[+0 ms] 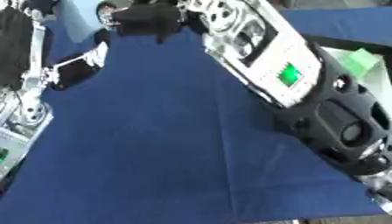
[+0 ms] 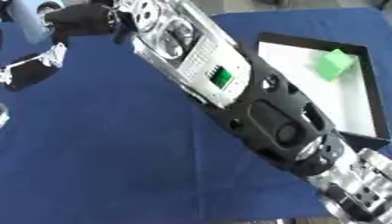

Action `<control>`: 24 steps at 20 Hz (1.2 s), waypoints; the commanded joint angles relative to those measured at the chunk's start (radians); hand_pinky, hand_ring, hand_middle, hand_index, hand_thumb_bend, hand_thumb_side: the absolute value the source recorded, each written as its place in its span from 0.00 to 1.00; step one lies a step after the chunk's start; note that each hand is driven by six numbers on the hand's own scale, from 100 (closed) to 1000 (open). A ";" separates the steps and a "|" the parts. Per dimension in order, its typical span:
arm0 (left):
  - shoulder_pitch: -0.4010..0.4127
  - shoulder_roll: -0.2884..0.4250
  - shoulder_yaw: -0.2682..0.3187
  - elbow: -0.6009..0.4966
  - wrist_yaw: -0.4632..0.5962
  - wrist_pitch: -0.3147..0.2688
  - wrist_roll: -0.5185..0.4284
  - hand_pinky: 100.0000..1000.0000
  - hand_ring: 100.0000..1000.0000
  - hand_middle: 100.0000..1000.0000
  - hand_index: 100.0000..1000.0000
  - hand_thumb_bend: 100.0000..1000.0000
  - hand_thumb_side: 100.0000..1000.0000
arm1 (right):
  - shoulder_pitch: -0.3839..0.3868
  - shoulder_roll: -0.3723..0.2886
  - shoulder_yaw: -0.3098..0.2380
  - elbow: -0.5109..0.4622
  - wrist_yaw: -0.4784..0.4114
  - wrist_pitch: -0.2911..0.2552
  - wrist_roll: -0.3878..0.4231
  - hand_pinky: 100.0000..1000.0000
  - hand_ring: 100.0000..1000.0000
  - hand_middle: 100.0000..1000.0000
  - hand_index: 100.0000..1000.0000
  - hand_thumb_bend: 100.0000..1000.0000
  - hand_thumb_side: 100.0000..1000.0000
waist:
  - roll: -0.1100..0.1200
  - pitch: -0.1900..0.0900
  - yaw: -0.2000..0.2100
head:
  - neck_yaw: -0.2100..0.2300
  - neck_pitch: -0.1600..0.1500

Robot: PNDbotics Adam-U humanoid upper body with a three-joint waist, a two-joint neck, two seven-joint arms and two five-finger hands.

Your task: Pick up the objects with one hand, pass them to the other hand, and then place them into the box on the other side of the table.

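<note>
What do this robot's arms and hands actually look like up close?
The right arm is a long limb with a silver-white metal upper part holding round openings, a small green lit panel, then a black shell with oval cut-outs. Its right hand is black and blurred. The left arm shows silver metal struts and black casing; its left hand is black with pale trim.

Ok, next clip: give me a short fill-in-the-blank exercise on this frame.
1. The table is covered with a ____ cloth.
2. The green block lies inside the ____ at the robot's right.
3. The arm stretched diagonally across the table is the robot's ____ arm.

Missing words: blue; box; right
</note>
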 commanded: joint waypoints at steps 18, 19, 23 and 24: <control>-0.017 -0.011 -0.031 0.010 -0.281 -0.023 0.007 0.58 0.53 0.47 0.49 0.00 0.00 | 0.015 0.019 0.039 0.004 -0.093 -0.001 -0.039 0.64 0.85 0.77 0.90 0.00 0.56 | -0.003 -0.012 0.000 | 0.028 -0.047; -0.017 -0.011 -0.032 0.009 -0.283 -0.024 0.006 0.58 0.53 0.47 0.49 0.00 0.00 | 0.015 0.019 0.039 0.004 -0.092 -0.001 -0.041 0.64 0.85 0.77 0.90 0.00 0.55 | -0.004 -0.012 0.000 | 0.028 -0.048; -0.017 -0.012 -0.033 0.005 -0.284 -0.024 0.004 0.58 0.53 0.47 0.49 0.00 0.00 | 0.018 0.020 0.037 0.004 -0.088 -0.001 -0.048 0.64 0.86 0.77 0.90 0.00 0.53 | -0.004 -0.011 0.001 | 0.027 -0.052; -0.015 -0.012 -0.034 0.005 -0.282 -0.025 0.003 0.58 0.53 0.47 0.49 0.00 0.00 | 0.018 0.021 0.036 0.003 -0.087 -0.001 -0.050 0.64 0.86 0.77 0.90 0.00 0.53 | -0.004 -0.012 0.001 | 0.027 -0.053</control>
